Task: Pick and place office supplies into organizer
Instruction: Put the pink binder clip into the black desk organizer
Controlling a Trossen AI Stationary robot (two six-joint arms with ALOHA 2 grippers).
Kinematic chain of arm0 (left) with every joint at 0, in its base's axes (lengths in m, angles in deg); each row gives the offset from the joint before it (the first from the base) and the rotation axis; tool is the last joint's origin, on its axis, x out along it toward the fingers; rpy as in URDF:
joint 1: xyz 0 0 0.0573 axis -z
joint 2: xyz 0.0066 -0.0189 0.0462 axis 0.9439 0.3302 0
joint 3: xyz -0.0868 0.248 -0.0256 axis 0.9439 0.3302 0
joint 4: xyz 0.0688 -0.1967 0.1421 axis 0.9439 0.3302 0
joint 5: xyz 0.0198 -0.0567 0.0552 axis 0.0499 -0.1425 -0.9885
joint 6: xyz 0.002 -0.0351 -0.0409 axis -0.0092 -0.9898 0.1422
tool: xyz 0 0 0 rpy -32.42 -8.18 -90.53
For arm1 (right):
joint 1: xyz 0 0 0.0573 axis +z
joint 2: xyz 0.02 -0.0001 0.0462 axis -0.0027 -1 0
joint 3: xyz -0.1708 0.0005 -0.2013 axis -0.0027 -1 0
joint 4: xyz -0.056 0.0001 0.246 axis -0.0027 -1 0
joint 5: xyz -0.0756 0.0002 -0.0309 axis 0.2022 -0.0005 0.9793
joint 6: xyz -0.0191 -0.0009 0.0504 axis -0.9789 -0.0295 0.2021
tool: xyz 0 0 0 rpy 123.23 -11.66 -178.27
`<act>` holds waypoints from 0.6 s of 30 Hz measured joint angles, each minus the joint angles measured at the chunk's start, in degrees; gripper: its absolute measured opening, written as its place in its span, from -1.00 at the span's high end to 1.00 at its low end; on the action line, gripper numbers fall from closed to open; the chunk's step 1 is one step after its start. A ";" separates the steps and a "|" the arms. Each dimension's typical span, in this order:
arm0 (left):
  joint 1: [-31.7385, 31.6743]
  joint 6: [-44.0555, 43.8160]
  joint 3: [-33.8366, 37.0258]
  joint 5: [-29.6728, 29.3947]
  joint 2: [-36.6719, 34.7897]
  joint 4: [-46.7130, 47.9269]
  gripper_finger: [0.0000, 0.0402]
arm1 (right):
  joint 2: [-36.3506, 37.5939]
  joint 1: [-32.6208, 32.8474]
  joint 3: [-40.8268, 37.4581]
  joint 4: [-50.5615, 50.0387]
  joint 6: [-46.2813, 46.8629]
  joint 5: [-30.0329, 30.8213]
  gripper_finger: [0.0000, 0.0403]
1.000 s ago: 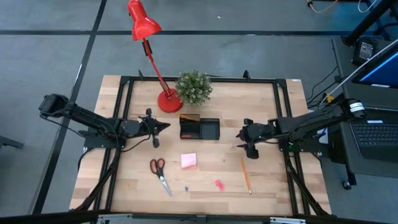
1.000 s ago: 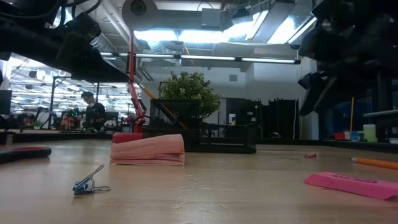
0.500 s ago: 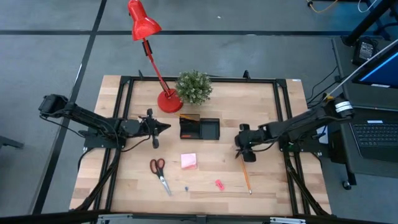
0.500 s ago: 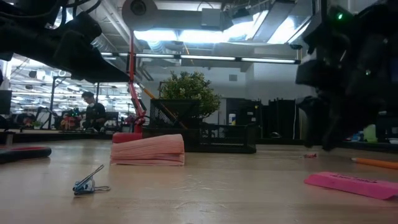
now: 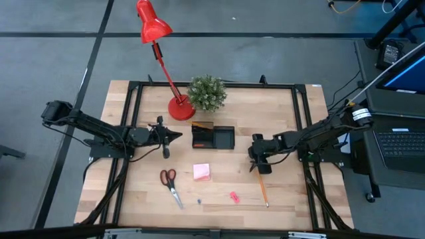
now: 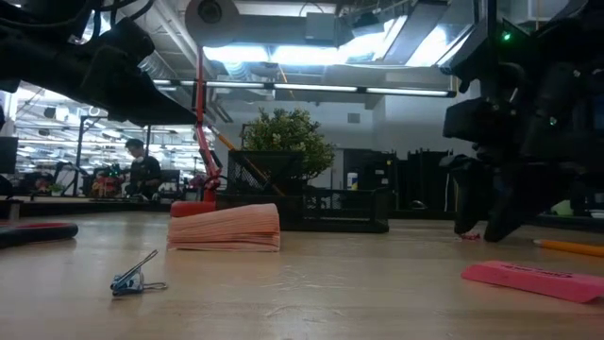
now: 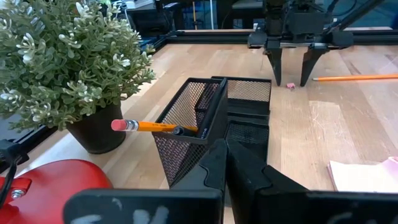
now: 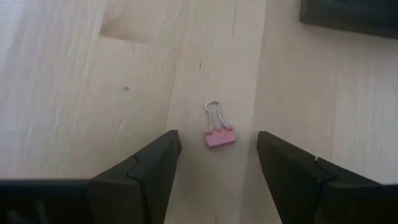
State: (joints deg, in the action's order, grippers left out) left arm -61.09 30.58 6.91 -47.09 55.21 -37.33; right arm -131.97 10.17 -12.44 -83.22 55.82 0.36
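Observation:
A small pink binder clip (image 8: 219, 134) lies on the table with its wire handles pointing away from the wrist. My right gripper (image 8: 217, 158) is open, pointing steeply down. One finger stands on each side of the clip and neither touches it; this also shows in the left wrist view (image 7: 289, 85) and the low view (image 6: 469, 236). The black mesh organizer (image 5: 212, 137) stands at the table's middle with an orange pencil (image 7: 152, 126) in it. My left gripper (image 5: 174, 135) is shut and hovers left of the organizer.
Red-handled scissors (image 5: 170, 186), a pink sticky pad (image 5: 202, 172), a blue binder clip (image 6: 132, 279), a pink eraser (image 5: 234, 196) and an orange pencil (image 5: 263, 186) lie on the near half. A red lamp (image 5: 179, 108) and a potted plant (image 5: 207, 93) stand behind the organizer.
My right gripper has come down toward the table and a little toward its left edge, tipping more steeply downward. It now straddles the pink binder clip and has stayed open. The clip has not moved.

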 joint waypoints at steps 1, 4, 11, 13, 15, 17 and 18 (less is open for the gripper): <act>0.00 0.00 0.00 0.01 0.00 0.00 0.99 | -0.01 0.00 0.00 0.00 -0.04 0.00 -0.11; 0.00 0.00 0.00 -0.01 0.00 0.00 0.99 | -0.01 0.00 0.00 -0.02 -0.10 -0.11 -0.11; 0.00 0.00 0.00 -0.01 0.00 0.00 0.99 | -0.05 0.02 0.00 -0.14 -0.09 -0.47 0.00; 0.00 0.00 0.00 -0.01 0.00 0.00 0.99 | -0.05 0.04 0.00 -0.21 -0.07 -0.60 0.06; 0.00 0.00 0.00 -0.01 0.00 0.00 0.99 | -0.05 0.05 0.00 -0.24 -0.07 -0.70 0.13; 0.00 0.00 0.00 -0.01 0.00 0.00 0.99 | -0.05 0.07 -0.02 -0.18 0.08 -0.77 0.19; 0.00 0.00 0.00 0.00 0.00 0.00 0.99 | -0.05 0.07 -0.04 -0.11 0.17 -0.77 0.21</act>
State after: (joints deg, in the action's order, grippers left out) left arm -61.09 30.58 6.91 -47.08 55.21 -37.33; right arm -132.02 10.24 -12.48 -83.33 55.99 -0.41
